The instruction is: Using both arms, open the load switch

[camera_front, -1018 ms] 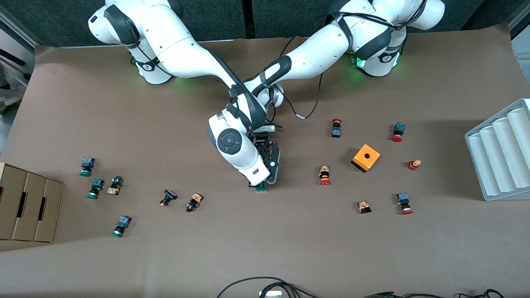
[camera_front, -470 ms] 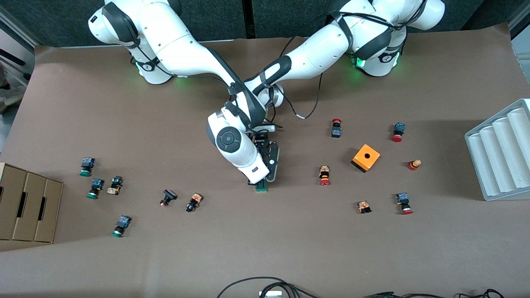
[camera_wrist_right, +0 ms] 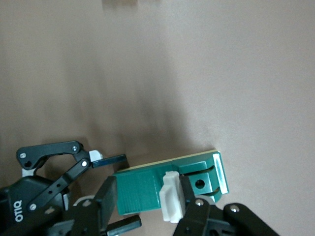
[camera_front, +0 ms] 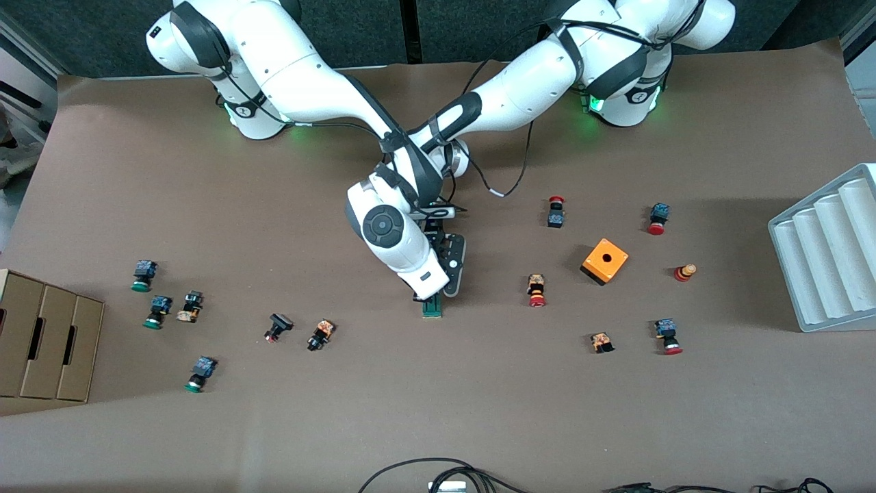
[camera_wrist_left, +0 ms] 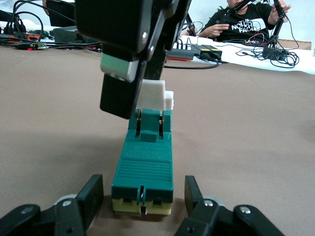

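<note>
I see the load switch (camera_front: 432,309) lying mid-table with my left gripper (camera_wrist_left: 142,196) clamped on the sides of its green body and my right gripper (camera_wrist_right: 147,206) hovering open over its white slider (camera_wrist_right: 171,203), both arms (camera_front: 321,89) crossing over it from their bases

A high front camera is looking steeply down across the whole brown table (camera_front: 479,411), facing the two arm bases along its top edge. The left wrist camera is sitting low and close, looking level along the load switch (camera_wrist_left: 143,169) toward the table's front edge. The right wrist camera is looking straight down on it from close above. All three views are sharing this switch.
</note>
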`<state>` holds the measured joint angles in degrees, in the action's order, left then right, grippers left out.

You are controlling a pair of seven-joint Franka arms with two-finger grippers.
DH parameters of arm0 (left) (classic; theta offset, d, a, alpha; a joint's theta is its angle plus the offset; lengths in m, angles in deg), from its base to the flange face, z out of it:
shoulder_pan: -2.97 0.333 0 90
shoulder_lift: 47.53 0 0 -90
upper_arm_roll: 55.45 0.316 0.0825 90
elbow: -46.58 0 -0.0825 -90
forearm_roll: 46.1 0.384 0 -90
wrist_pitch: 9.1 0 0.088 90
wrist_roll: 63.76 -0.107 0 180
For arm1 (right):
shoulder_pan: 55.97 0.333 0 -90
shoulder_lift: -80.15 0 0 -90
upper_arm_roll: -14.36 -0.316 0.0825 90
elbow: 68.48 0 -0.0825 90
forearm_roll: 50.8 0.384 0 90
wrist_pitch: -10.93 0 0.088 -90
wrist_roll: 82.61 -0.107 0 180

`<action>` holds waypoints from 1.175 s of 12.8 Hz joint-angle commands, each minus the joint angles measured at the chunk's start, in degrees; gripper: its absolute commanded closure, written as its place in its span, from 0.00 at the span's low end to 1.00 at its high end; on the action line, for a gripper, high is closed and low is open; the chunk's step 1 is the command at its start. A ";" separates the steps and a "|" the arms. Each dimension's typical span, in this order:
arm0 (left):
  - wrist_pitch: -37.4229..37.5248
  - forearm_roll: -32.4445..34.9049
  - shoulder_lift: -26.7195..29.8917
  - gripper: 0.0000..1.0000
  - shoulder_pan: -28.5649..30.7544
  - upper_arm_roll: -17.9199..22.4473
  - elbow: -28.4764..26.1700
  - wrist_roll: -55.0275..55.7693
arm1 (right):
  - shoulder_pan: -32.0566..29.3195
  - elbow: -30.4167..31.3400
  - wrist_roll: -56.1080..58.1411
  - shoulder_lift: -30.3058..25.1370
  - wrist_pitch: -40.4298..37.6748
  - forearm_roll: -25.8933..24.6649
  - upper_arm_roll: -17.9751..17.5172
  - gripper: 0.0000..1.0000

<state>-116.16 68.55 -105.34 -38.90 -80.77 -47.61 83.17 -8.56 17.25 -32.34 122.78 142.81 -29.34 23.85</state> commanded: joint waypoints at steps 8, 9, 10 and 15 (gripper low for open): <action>0.62 0.49 -0.38 0.25 -0.67 0.44 -0.20 0.91 | 1.10 3.74 -0.88 -2.20 -0.92 1.22 -0.17 0.43; 0.71 0.49 -0.38 0.25 -0.67 0.44 -0.20 0.91 | 1.10 3.83 -0.79 -2.20 -1.01 1.22 -0.17 0.43; 0.63 0.49 -0.38 0.25 -0.67 0.44 -0.20 0.91 | 1.10 4.18 -0.79 -2.20 -0.92 1.22 -0.17 0.43; 0.62 0.49 -0.38 0.25 -0.67 0.44 -0.20 0.91 | 1.10 4.36 -0.88 -2.11 -0.92 1.22 -0.17 0.44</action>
<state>-116.16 68.55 -105.34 -38.90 -80.76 -47.61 83.17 -8.05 19.32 -32.89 122.16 142.71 -29.34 23.50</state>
